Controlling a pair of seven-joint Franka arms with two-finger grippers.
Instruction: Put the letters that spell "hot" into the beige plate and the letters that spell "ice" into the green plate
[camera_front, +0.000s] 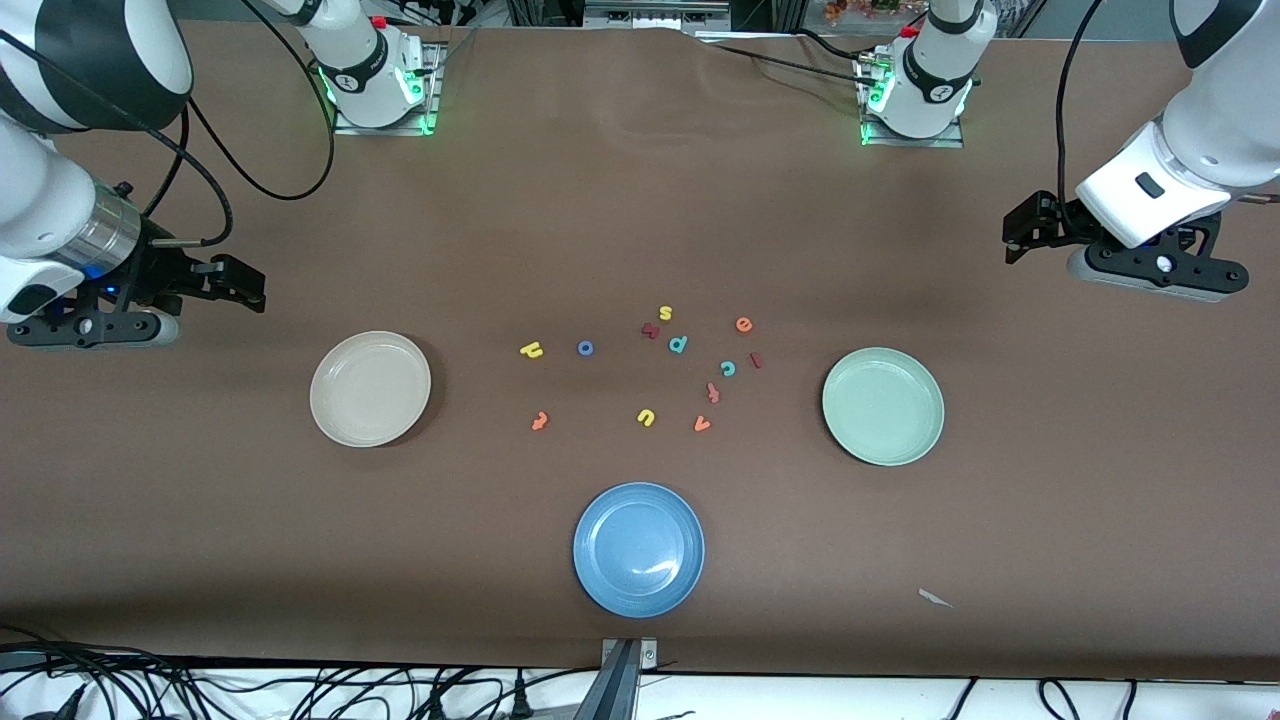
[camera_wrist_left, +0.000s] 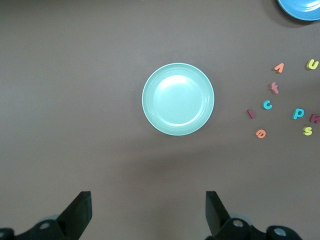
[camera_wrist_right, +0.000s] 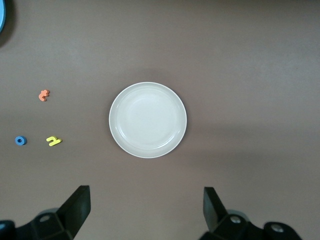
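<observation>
The beige plate (camera_front: 370, 388) (camera_wrist_right: 148, 120) lies toward the right arm's end, the green plate (camera_front: 883, 406) (camera_wrist_left: 178, 99) toward the left arm's end. Loose between them lie the yellow h (camera_front: 531, 349) (camera_wrist_right: 53, 141), blue o (camera_front: 585, 348) (camera_wrist_right: 20, 140), orange t (camera_front: 540, 421) (camera_wrist_right: 44, 95), dark red i (camera_front: 756, 360) (camera_wrist_left: 251, 114), teal c (camera_front: 728, 368) (camera_wrist_left: 268, 104) and orange e (camera_front: 743, 324) (camera_wrist_left: 260, 133). My left gripper (camera_front: 1155, 272) (camera_wrist_left: 148, 200) hangs open above the table beside the green plate, holding nothing. My right gripper (camera_front: 90, 328) (camera_wrist_right: 146, 197) hangs open beside the beige plate, also holding nothing.
A blue plate (camera_front: 639, 549) sits nearer the front camera than the letters. Other letters lie among the task's own: yellow s (camera_front: 665, 313), yellow u (camera_front: 646, 417), teal p (camera_front: 678, 344), orange v (camera_front: 702, 424), a salmon t-like piece (camera_front: 713, 392) and a dark red piece (camera_front: 650, 330).
</observation>
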